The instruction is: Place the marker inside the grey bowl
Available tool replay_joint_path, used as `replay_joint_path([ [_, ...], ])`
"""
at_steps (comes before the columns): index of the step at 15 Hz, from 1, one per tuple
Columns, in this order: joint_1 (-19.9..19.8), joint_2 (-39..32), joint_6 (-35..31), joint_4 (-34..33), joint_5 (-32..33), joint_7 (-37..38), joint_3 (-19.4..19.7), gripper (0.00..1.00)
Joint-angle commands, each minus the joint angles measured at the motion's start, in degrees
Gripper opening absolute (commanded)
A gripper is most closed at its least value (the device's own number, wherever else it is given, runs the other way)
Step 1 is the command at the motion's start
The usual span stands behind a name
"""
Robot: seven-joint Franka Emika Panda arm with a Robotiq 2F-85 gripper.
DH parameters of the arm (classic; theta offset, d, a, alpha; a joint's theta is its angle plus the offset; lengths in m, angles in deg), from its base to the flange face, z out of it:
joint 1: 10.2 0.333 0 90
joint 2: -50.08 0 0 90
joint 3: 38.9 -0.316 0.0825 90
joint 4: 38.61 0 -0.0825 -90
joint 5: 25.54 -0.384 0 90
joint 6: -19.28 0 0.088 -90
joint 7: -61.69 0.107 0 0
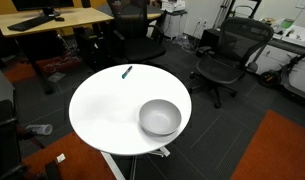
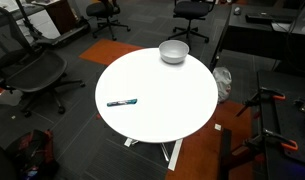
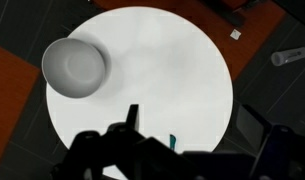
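In an exterior view, a round white tabletop (image 1: 102, 110) stands in an office with a dark floor. The marker (image 1: 127, 71) lies flat near the tabletop's far edge. It is a short, thin, dark teal-blue stick, far shorter than the bowl is wide. The bowl (image 1: 160, 118) is round, smooth and light grey with deep sides. It sits upright near the opposite edge, well apart from the marker. Black office chairs (image 1: 227, 50) and a wooden desk (image 1: 62, 18) stand behind.

In an exterior view from across the room, the marker (image 2: 121, 102) lies on the near left part of the tabletop (image 2: 172, 100). Its body looks dark, with a paler blue stretch along the middle. The bowl (image 2: 173, 51) is at the far edge.

In the wrist view, looking down, the bowl (image 3: 76, 68) sits at the upper left of the tabletop (image 3: 162, 60). Only a small teal tip of the marker (image 3: 173, 143) shows at the lower edge. The gripper (image 3: 147, 150) is a dark blurred shape across the bottom. It is open. It holds nothing visible.
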Motion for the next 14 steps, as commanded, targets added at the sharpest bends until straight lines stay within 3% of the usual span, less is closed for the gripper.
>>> replay_joint_path([
  [1, 0.69, -5.86, -5.21, -2.64, 0.66, -1.41, -1.12, 1.00],
  [7, 0.35, -15.10, -17.32, -4.86, -0.23, 0.32, -3.17, 1.00],
  [14, 0.36, -26.08, -21.45, -11.57, 0.05, 0.69, -6.34, 1.00],
])
